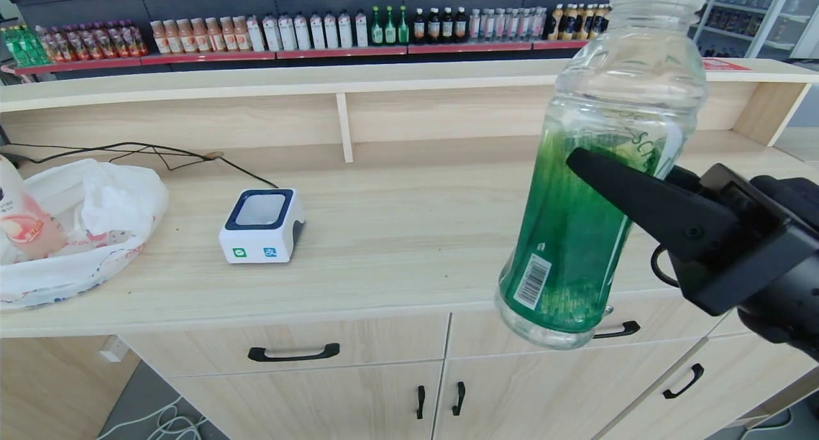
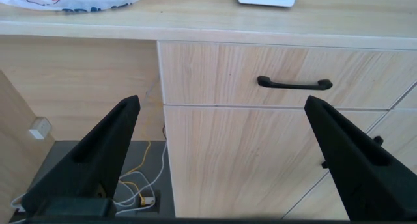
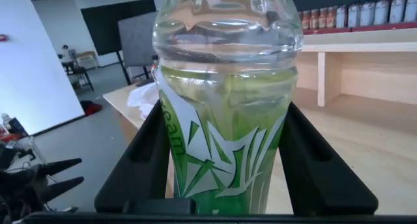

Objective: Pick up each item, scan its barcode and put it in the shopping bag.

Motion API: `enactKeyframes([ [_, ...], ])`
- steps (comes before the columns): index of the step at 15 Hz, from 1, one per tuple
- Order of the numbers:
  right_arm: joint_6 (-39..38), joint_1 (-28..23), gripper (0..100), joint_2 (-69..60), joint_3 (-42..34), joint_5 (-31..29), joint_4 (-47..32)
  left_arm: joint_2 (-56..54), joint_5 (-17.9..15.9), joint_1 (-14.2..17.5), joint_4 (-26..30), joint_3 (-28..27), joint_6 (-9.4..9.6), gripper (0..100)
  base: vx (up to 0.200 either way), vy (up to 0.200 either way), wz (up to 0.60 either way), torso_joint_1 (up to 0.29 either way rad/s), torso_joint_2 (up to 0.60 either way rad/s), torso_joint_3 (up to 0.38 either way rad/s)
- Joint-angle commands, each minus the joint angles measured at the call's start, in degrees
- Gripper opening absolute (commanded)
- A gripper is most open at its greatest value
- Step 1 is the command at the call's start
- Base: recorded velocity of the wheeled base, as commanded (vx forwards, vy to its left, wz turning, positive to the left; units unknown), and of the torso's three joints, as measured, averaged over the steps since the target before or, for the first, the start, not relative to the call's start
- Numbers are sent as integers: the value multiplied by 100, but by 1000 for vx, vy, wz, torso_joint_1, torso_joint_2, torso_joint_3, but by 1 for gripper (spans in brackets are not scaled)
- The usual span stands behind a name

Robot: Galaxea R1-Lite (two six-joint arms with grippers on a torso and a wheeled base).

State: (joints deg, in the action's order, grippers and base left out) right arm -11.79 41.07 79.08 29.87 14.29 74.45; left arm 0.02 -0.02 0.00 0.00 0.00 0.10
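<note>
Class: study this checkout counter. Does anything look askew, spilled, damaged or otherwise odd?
Nothing is spilled or damaged. The one thing askew is the green bottle, held tilted in the air by the right tool. The pink bottle leans in the shopping bag.

Wooden counter [image 1: 397, 235], black drawer handle [image 1: 294, 353], stocked drinks shelf [image 1: 339, 53] behind

barcode [image 1: 532, 281] on green bottle [image 1: 569, 235], two logos [image 1: 239, 252] on scanner [image 1: 262, 234]

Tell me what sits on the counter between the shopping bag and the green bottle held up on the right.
The barcode scanner stands there on the counter, nearer the shopping bag than the green bottle, as the head view shows.
</note>
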Motion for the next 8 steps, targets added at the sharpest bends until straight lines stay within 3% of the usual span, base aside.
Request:
enactKeyframes([
  [1, -52, 6, 0, -112, 2, 13, 0, -2, 2, 0, 0, 0, -1, 100, 0, 0, 0, 0, 0, 0],
  [5, -667, 6, 0, 108, -51, 742, 8, -2, 2, 0, 0, 0, -1, 100, 0, 0, 0, 0, 0, 0],
  [8, -1238, -3, 0, 705, 169, 944, 562, -2, 2, 0, 0, 0, -1, 100, 0, 0, 0, 0, 0, 0],
])
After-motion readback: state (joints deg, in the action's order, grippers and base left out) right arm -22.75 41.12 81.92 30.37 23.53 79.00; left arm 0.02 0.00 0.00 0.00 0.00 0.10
